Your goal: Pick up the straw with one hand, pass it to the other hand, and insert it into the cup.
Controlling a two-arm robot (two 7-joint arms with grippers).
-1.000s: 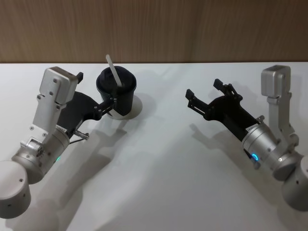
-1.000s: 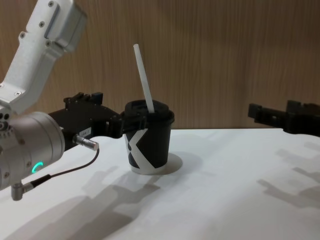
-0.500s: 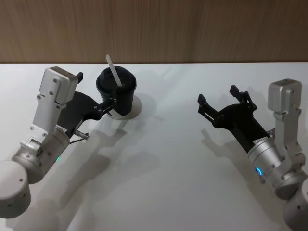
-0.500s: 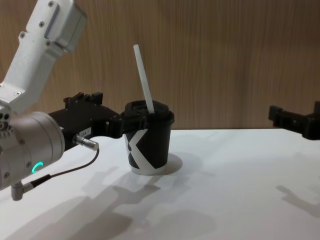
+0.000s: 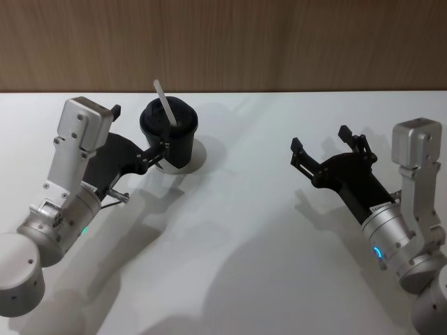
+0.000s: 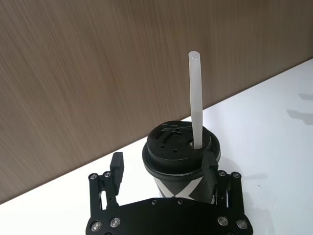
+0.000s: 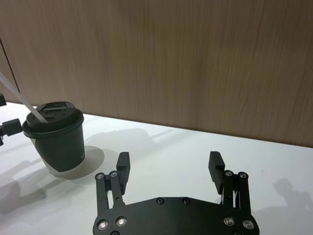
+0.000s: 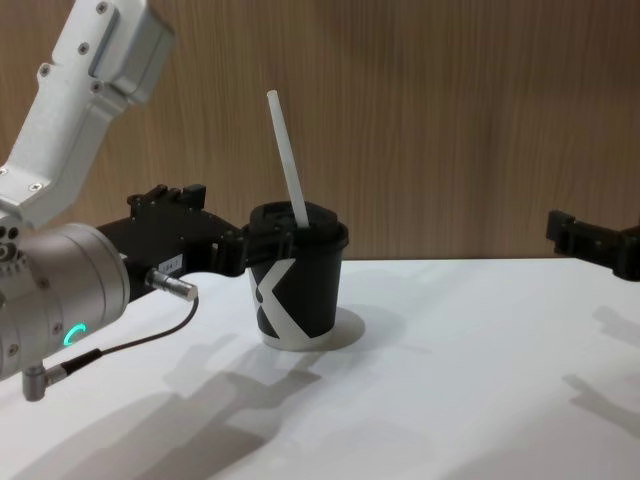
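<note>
We see the straw (image 8: 289,160) standing in the lid of the cup (image 8: 296,286) on the white surface (image 5: 230,244), its long axis near upright, tilted slightly. Our left claw (image 6: 161,169) sits spread around the cup's rim, the straw beside one finger. Our right claw (image 5: 327,141) hangs open, well apart.

You see a matt black paper cup (image 8: 296,296) with a smooth, slightly glossy plastic lid, and a smooth white plastic-looking straw (image 8: 288,160). The table (image 5: 244,265) is matt white; the wall (image 5: 279,42) at 12 o'clock is wood-grained. Left arm shell (image 8: 85,100): satin silver metal.
</note>
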